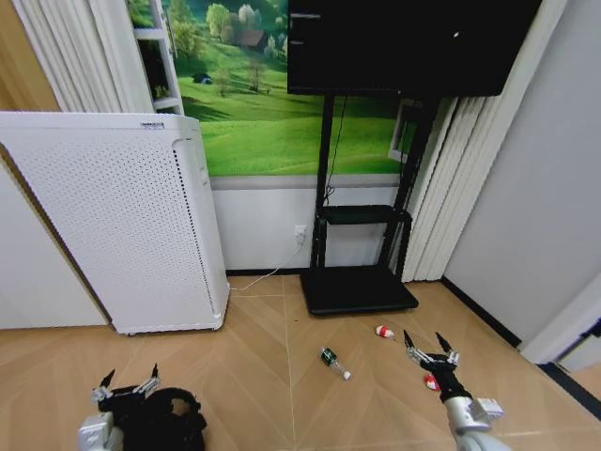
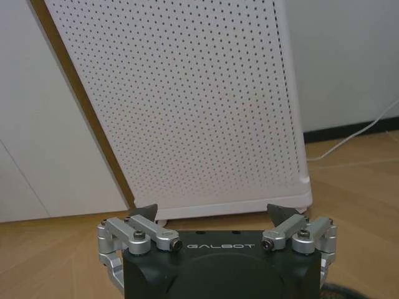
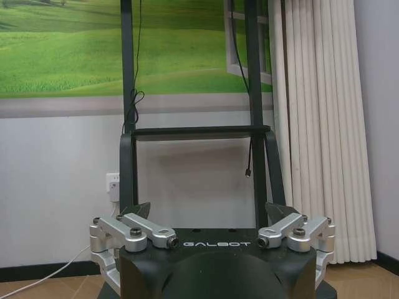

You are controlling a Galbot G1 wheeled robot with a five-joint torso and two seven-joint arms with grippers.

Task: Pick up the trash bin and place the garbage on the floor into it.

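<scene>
The black trash bin (image 1: 174,421) stands on the floor at the lower left of the head view, under my left arm. My left gripper (image 1: 131,375) hangs open above and beyond its far-left side, holding nothing; the left wrist view shows the same open gripper (image 2: 212,212). The garbage lies to the right: a clear bottle with a green label (image 1: 332,362), a red-and-white piece (image 1: 384,331) and a red piece (image 1: 430,382). My right gripper (image 1: 423,337) is open above the red piece, partly covering it, and in the right wrist view the gripper (image 3: 207,208) points at the wall.
A tall white perforated appliance (image 1: 122,216) stands at the left wall, close ahead of the left gripper. The black TV stand base (image 1: 357,289) sits at the back centre, with a white cable (image 1: 268,275) on the floor and curtains (image 1: 451,188) to the right.
</scene>
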